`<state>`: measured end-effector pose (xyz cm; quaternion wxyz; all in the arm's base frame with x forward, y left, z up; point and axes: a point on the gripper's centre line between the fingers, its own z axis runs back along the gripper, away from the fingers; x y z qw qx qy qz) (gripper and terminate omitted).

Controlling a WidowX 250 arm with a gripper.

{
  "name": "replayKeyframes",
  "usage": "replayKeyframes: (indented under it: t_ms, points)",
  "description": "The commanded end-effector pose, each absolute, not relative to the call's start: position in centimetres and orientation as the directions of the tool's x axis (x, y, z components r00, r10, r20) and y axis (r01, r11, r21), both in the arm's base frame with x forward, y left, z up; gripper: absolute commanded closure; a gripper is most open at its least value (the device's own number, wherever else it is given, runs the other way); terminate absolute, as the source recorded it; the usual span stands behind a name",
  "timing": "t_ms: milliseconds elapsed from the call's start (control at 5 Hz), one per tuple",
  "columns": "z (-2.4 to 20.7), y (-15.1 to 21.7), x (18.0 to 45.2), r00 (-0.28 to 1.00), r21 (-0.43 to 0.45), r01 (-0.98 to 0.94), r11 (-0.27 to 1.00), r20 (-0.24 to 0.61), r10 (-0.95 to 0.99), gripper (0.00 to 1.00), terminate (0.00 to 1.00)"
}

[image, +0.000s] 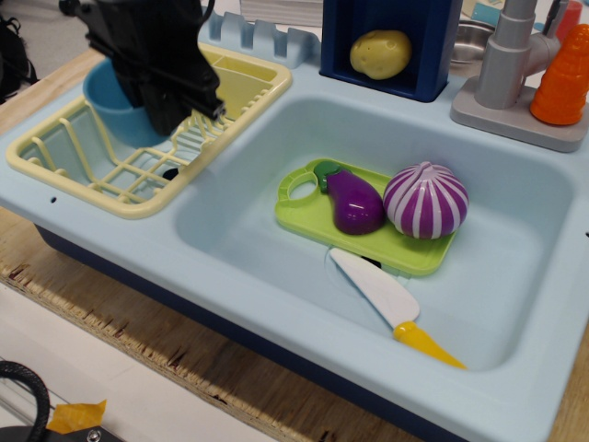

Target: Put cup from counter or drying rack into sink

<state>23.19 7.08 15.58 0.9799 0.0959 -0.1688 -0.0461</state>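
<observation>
The blue cup point(112, 103) hangs in the air above the pale yellow drying rack point(101, 175), at the upper left. My black gripper point(156, 110) is shut on the cup's right wall and holds it clear of the rack floor. The gripper body hides the cup's right side. The light-blue sink point(248, 230) lies to the right of the rack, apart from the cup. The light-blue counter point(110, 235) runs along the front of the rack and sink.
In the sink lie a green cutting board point(317, 221) with a purple eggplant point(354, 203) and a purple onion point(425, 200), and a toy knife point(391, 304). A potato point(380, 53), a grey faucet point(511, 64) and an orange carrot point(563, 78) stand behind the sink.
</observation>
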Motion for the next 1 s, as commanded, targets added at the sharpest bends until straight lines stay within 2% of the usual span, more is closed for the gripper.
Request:
replayKeyframes:
  t_ms: [0,200,400,600,800]
  points:
    - [17.9,3.4,23.2,0.867,0.183,0.083,0.980,0.472,-0.161,1.00,0.00]
    - [16.5,-1.0,23.3,0.871,0.124,0.153,0.980,0.452,-0.193,1.00,0.00]
    - [14.7,-3.5,23.4,0.919,0.074,0.187,0.980,0.340,-0.201,1.00,0.00]
    - [13.4,-4.3,23.3,0.949,-0.020,0.218,0.976,0.239,-0.207,0.00,0.00]
    - [13.4,-4.3,23.3,0.949,-0.020,0.218,0.976,0.239,-0.207,0.00,1.00]
